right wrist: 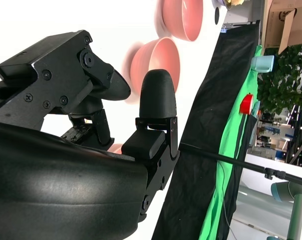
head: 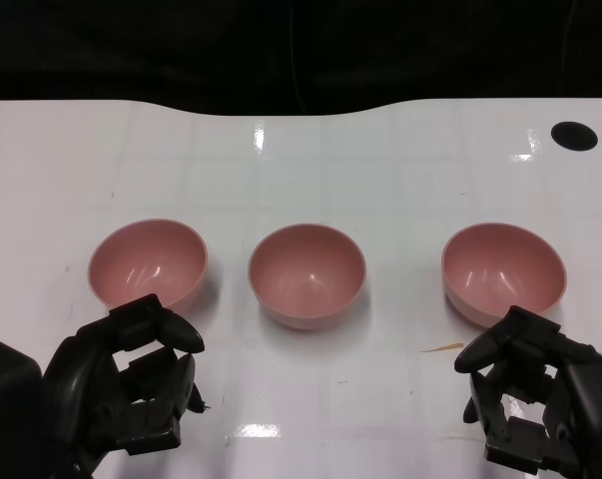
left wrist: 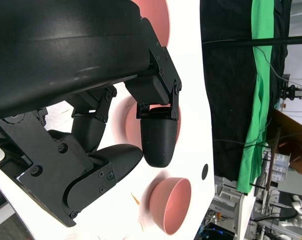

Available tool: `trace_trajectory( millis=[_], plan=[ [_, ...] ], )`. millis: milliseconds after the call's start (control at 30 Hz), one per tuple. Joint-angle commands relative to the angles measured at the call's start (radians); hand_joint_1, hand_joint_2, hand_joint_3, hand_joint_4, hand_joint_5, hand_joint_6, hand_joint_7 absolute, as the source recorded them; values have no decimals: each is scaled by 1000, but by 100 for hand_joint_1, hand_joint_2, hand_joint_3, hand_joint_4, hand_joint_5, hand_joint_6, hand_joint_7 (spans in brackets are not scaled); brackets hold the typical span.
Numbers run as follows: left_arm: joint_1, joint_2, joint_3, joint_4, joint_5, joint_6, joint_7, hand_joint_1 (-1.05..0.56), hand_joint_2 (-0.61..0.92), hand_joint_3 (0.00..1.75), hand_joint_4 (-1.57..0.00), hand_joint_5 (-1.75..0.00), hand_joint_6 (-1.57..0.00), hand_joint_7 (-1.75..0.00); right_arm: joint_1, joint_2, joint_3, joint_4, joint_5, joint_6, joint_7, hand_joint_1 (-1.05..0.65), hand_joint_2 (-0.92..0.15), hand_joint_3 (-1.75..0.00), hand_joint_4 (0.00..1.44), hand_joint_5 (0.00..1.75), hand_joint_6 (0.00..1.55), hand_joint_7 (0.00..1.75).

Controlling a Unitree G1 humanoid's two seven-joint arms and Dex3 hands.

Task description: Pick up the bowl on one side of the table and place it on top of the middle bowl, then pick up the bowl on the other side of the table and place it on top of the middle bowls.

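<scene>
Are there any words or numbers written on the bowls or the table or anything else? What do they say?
None can be read.
The three pink bowls, left, middle and right, are plain.
The white table has no writing.
The cardboard box in the background of the right wrist view shows no print that can be made out.

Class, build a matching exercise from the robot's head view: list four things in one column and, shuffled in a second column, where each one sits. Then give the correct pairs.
Things:
1. left bowl
2. middle bowl
3. right bowl
4. black hole

Places:
A. far right part of the table
B. just beyond the right hand
C. just beyond the left hand
D. between the other two bowls

Pairs: 1-C, 2-D, 3-B, 4-A
</scene>
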Motion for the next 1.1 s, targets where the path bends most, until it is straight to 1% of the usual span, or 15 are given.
trace_trajectory(
  millis=[33, 167, 267, 300, 367, 467, 533, 633, 700, 800, 867, 900, 1000, 1033, 1100],
  plan=[
    [-3, 6, 7, -5, -2, 6, 6, -24, 22, 140, -83, -160, -85, -129, -4, -3, -8, -10, 12, 3, -2, -2, -53, -112, 77, 154, 70, 132],
    [-1, 6, 6, -5, -1, 4, 6, -24, 23, 140, -82, -160, -85, -131, -6, 2, -12, -13, 18, -1, -6, -2, -53, -113, 74, 154, 68, 131],
    [2, 8, 3, -4, 9, -6, 6, -24, 23, 140, -82, -159, -84, -131, -9, 3, -16, -21, 12, 0, -14, -1, -53, -112, 65, 153, 62, 126],
    [2, 8, 3, -4, 9, -6, 5, -24, 23, 140, -83, -160, -84, -131, -10, 3, -17, -23, 9, 0, -17, -1, -54, -109, 61, 150, 60, 121],
    [2, 8, 2, -5, 9, -6, 5, -24, 22, 140, -83, -160, -84, -131, -11, -3, -16, -26, -7, -4, -23, -1, -55, -107, 60, 148, 60, 118],
    [1, 8, 2, -7, 7, -2, 4, -25, 22, 141, -83, -160, -84, -132, -15, -18, -14, -21, -41, -35, -28, -3, -56, -96, 55, 136, 57, 102],
    [0, 9, 2, -4, 5, -5, 0, -25, 22, 141, -83, -160, -84, -132, -16, -25, -14, -14, -55, -54, -30, -3, -57, -93, 54, 134, 57, 98],
    [0, 8, 2, -1, 6, -11, 0, -24, 22, 142, -83, -160, -83, -132, -19, -40, -12, -6, -109, -89, -43, -6, -58, -83, 52, 125, 56, 90],
    [1, 7, 1, -3, 7, -8, 3, -24, 22, 142, -82, -161, -84, -132, -21, -49, -11, -7, -143, -107, -53, -8, -61, -71, 51, 118, 54, 83],
    [2, 7, 0, -7, 8, -6, 5, -24, 21, 144, -81, -161, -84, -133, -25, -54, -11, -14, -167, -115, -60, -9, -65, -59, 49, 111, 51, 75],
    [2, 7, 0, -8, 8, -5, 5, -24, 21, 144, -81, -161, -84, -133, -26, -55, -11, -13, -172, -118, -63, -10, -67, -54, 49, 109, 51, 73],
    [3, 6, 0, -8, 9, -6, 6, -24, 21, 145, -81, -161, -84, -133, -33, -65, -15, -11, -181, -129, -62, -10, -67, -54, 49, 109, 51, 73],
    [3, 6, -2, -5, 8, -16, -1, -25, 20, 144, -81, -163, -82, -135, -46, -92, -25, -20, -217, -127, -63, -20, -80, -24, 44, 93, 45, 62],
    [4, 6, -2, -3, 5, -21, -6, -25, 20, 144, -81, -164, -81, -135, -49, -97, -26, -22, -227, -124, -64, -22, -82, -18, 43, 91, 44, 60],
    [4, 5, -2, -2, 1, -22, -8, -25, 21, 144, -81, -163, -82, -135, -53, -110, -26, -26, -251, -122, -67, -26, -84, -13, 41, 88, 43, 57]
  ],
)
